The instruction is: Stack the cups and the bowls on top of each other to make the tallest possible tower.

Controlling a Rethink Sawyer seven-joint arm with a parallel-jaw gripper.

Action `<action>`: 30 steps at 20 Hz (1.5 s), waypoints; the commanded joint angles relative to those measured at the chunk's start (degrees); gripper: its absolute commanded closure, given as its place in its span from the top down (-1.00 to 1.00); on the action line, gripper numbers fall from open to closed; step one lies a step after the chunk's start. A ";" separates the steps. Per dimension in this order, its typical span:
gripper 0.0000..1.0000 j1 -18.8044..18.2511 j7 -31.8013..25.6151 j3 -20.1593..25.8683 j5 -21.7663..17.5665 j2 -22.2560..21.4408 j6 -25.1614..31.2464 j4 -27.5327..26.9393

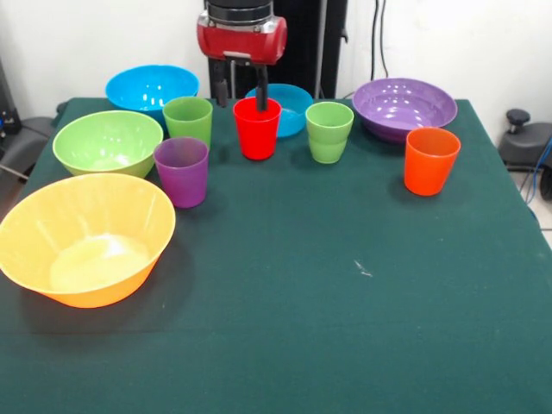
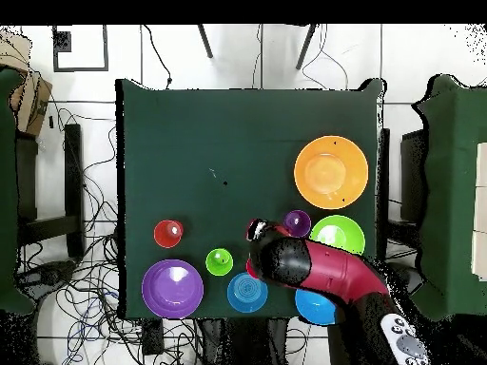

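My gripper [image 1: 241, 95] is open at the table's far side, held higher than the red cup [image 1: 257, 129]. In the front view one finger [image 1: 261, 93] overlaps the cup and the other [image 1: 222, 90] stands outside its left wall. Two light green cups [image 1: 188, 119] [image 1: 329, 131], a purple cup [image 1: 182, 171] and an orange cup [image 1: 430, 160] stand upright and apart. The bowls stand singly: yellow-orange [image 1: 129, 207], light green [image 1: 108, 142], purple [image 1: 404, 105], and two blue [image 1: 152, 86] [image 1: 297, 108]. In the overhead view my arm [image 2: 314, 266] hides the gripper.
Nothing is stacked. The near half of the green table [image 1: 345, 328] holds only the yellow-orange bowl at its left. In the overhead view the orange cup [image 2: 168, 233], one green cup [image 2: 219, 260] and the purple bowl [image 2: 172, 288] lie left of my arm.
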 commanded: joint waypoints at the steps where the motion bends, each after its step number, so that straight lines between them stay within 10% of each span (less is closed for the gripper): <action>1: 1.00 -2.28 -2.07 6.25 -6.23 3.15 -0.84 4.83; 30: 1.00 -4.10 2.56 5.99 -10.06 5.39 -7.35 6.90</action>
